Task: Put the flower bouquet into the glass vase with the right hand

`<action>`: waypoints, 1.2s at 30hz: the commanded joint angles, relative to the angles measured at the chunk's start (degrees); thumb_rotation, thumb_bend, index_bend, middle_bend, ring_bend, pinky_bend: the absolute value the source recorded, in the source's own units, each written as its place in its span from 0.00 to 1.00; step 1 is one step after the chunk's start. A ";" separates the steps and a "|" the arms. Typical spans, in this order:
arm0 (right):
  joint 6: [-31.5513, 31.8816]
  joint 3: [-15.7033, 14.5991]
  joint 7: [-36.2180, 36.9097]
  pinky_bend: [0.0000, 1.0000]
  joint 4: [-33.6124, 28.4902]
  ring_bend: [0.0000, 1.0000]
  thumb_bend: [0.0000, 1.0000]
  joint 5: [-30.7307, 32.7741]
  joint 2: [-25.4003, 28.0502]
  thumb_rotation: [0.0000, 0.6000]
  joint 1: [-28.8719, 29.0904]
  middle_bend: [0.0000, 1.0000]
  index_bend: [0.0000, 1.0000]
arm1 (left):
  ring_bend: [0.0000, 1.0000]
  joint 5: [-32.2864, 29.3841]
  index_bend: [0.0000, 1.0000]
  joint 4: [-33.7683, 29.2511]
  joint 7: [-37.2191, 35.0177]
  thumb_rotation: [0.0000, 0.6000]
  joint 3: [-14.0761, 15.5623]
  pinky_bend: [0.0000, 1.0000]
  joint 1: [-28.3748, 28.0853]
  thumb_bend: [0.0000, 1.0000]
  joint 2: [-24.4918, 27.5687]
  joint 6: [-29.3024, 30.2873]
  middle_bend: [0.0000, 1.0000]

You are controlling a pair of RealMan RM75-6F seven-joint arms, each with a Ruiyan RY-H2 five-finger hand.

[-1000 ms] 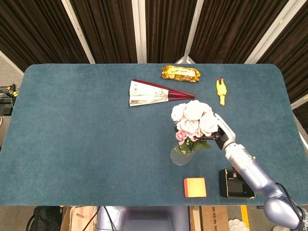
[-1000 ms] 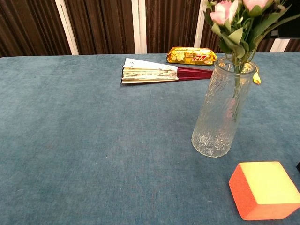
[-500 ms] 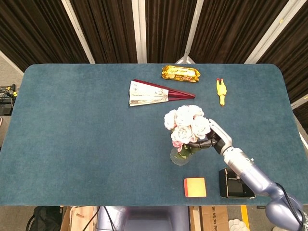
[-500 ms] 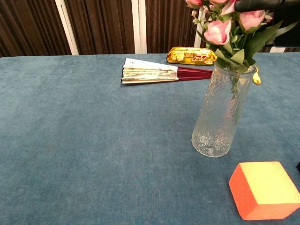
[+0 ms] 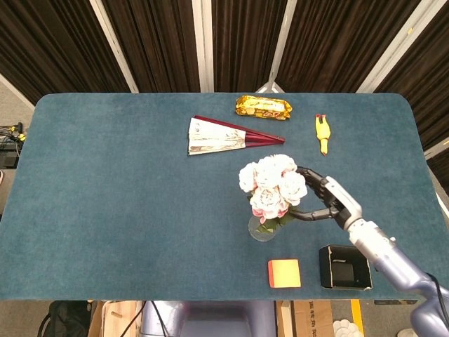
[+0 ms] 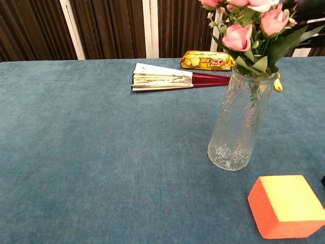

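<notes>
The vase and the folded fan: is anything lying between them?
No. Between vase and fan only bare blue cloth shows, in both views.

Flower bouquet (image 6: 249,30): pink and white blooms, green leaves, stems down inside the vase. Glass vase (image 6: 238,127): clear, textured, tall, upright on the table's near right part.

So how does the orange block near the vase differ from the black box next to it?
The orange block is solid, with a pale yellow top and orange sides; the black box is dark all over and looks like an open tray with a raised rim. The block is smaller in footprint than the box. The block sits nearer the glass vase. Both lie flat at the table's near edge.
</notes>
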 commanded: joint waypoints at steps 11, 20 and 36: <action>30.21 -12.47 -4.70 0.01 9.45 0.10 0.12 -12.36 6.72 1.00 -15.72 0.12 0.23 | 0.00 0.30 0.03 0.29 -1.69 1.00 0.09 0.02 0.35 0.24 0.38 0.33 0.00; 44.31 -21.28 -29.32 0.01 13.44 0.10 0.12 -13.13 -1.93 1.00 -22.64 0.12 0.22 | 0.00 0.58 0.03 0.64 -2.70 1.00 0.12 0.02 0.54 0.24 0.59 0.64 0.00; 53.17 -24.95 -75.84 0.00 18.24 0.05 0.12 -15.07 -12.03 1.00 -23.23 0.07 0.15 | 0.00 -0.45 0.03 1.96 -3.87 1.00 -0.36 0.02 -0.63 0.24 0.63 -1.65 0.00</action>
